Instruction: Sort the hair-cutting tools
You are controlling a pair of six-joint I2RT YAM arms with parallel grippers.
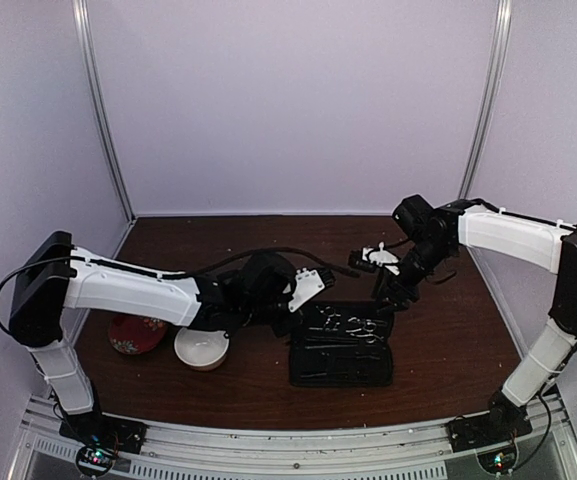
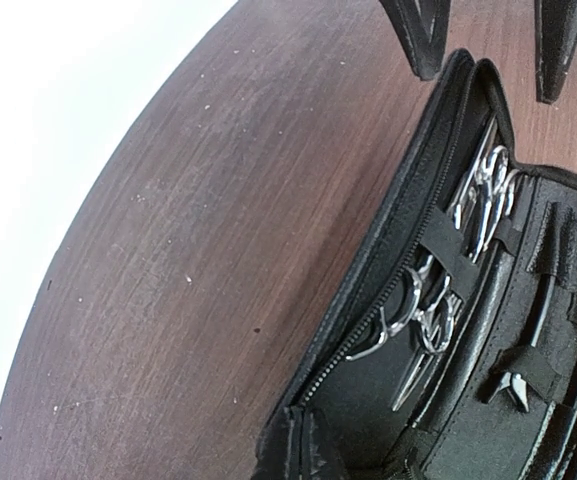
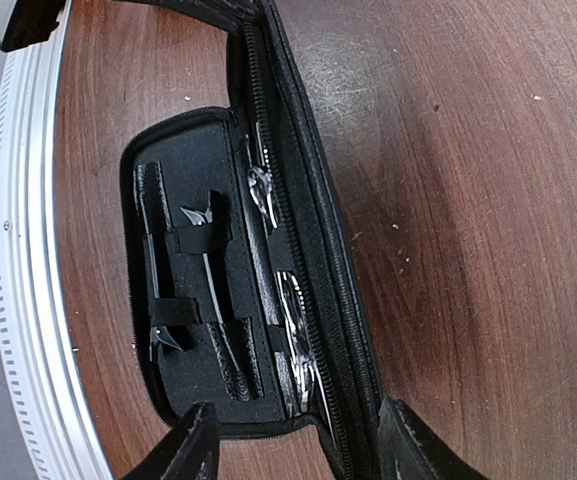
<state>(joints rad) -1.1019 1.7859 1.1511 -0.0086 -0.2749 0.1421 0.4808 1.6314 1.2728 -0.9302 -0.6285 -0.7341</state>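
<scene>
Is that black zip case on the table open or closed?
Open: the case is unzipped, its lining exposed, with silver scissors visible strapped inside.

Silver ring-handled metal scissors (image 2: 485,192) are shown against a black rectangular fabric pouch (image 1: 300,372). The counter (image 1: 448,330) is grained dark brown. A round white bowl (image 1: 201,350) and a red patterned dish (image 1: 133,335) are shown.

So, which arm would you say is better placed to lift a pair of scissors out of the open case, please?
Probably right: the right hand hangs open just above the case, close to the scissors strapped inside. The left hand is shut, at the case's opposite side.
</scene>
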